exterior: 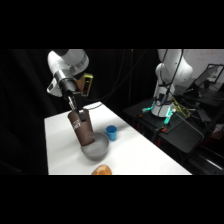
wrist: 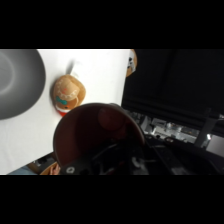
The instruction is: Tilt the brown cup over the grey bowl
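Gripper (exterior: 77, 111): closed on the rim of the brown cup (exterior: 83, 128), fingers clamping its upper edge, cup lifted clear of the table and leaning slightly. Brown cup: hangs over the grey bowl (exterior: 96, 147), base low above the bowl's far-left part; in the wrist view its open mouth (wrist: 97, 135) fills the lower centre, interior dark. Grey bowl: on the white table (exterior: 140, 155), partly covered by the cup; seen at left edge in the wrist view (wrist: 17, 82). Blue cup (exterior: 111, 132): upright, just beside the bowl's right rim. Orange-brown round toy (exterior: 102, 170): near the table's front edge, apart from the bowl; patterned top in wrist view (wrist: 67, 94)
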